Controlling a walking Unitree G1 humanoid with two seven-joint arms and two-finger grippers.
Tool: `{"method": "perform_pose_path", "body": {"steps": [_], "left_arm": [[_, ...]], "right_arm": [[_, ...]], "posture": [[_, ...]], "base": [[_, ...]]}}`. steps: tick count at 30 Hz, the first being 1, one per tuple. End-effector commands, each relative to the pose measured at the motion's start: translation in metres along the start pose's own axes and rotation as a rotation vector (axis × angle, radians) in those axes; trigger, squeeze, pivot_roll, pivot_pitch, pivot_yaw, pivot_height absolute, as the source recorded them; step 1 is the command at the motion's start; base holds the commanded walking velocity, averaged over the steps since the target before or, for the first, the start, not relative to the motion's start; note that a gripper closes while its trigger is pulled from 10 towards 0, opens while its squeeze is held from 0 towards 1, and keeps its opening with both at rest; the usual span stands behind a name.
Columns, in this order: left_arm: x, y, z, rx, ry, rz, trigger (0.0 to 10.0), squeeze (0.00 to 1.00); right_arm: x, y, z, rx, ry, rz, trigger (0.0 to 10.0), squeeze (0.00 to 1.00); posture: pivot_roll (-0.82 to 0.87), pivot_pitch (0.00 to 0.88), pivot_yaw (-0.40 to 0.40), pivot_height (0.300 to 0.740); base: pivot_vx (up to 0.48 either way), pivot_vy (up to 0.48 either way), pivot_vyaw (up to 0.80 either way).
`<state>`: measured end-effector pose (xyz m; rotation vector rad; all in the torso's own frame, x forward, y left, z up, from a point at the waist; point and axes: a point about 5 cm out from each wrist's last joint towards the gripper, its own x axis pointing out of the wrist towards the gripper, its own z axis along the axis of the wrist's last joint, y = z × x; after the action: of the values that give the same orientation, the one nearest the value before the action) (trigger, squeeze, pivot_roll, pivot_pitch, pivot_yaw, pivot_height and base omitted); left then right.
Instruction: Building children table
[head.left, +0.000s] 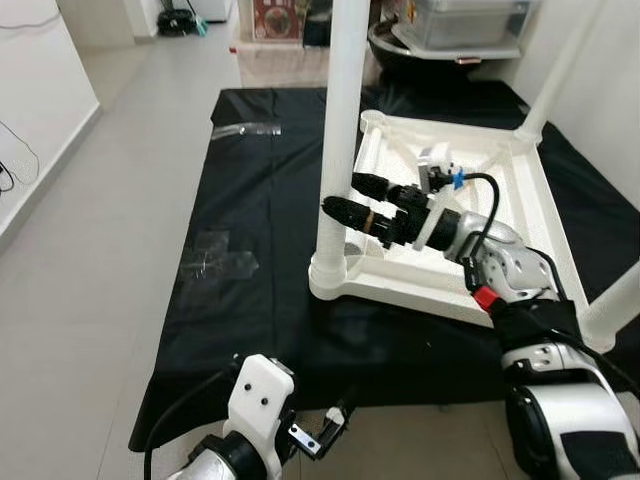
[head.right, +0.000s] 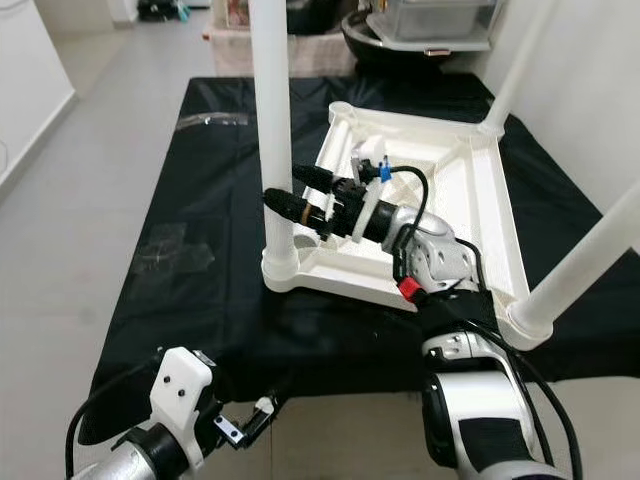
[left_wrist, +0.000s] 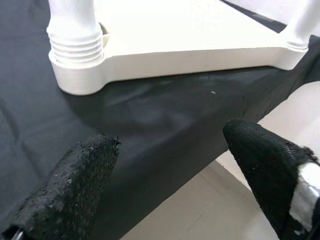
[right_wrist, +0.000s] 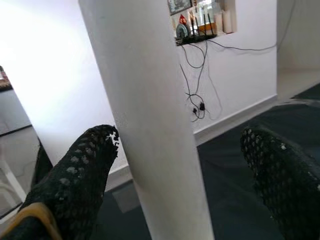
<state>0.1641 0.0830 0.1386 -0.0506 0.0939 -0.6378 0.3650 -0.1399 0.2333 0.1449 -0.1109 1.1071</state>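
1. Right gripper (head.left: 340, 195): fingers spread wide, one to each side of the leg (head.left: 340, 130), nothing yet clamped; in the wrist view the leg is seen standing between the two pads.
2. Leg: long axis upright, seated in the near-left corner socket of the upturned table (head.left: 520, 215). The fingers are laid level, across that axis.
3. Judged next: closing on the leg to turn or steady it. The right arm is much the nearer.
4. Left gripper (head.left: 330, 432): held low near the mat (head.left: 250, 210) edge, fingers apart, empty, well short of the table.
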Motion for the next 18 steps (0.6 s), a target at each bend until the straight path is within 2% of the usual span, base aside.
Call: {"method": "perform_pose_path", "body": {"steps": [1,2,8,18], "left_arm": [[-0.002,-0.001,-0.002,0.01,0.022,-0.004,10.0,0.0],[-0.003,-0.001,-0.002,0.008,0.023,-0.006,10.0,0.0],[-0.003,-0.002,-0.002,0.006,0.024,-0.005,10.0,0.0],[-0.003,-0.004,-0.001,0.01,0.023,-0.004,10.0,0.0]], "right_arm": [[0.005,0.003,0.006,-0.025,-0.025,0.032,10.0,0.0],[0.011,0.006,0.005,-0.03,-0.028,0.042,10.0,0.0],[0.019,0.008,0.006,-0.041,-0.046,0.045,10.0,0.0],[0.035,0.015,-0.005,-0.089,0.016,0.055,10.0,0.0]], "posture": [[0.18,0.133,-0.037,0.74],[0.18,0.135,-0.038,0.74],[0.18,0.136,-0.039,0.74],[0.18,0.14,-0.046,0.74]], "base": [[0.0,0.0,0.0],[0.0,0.0,0.0],[0.0,0.0,0.0],[0.0,0.0,0.0]]}}
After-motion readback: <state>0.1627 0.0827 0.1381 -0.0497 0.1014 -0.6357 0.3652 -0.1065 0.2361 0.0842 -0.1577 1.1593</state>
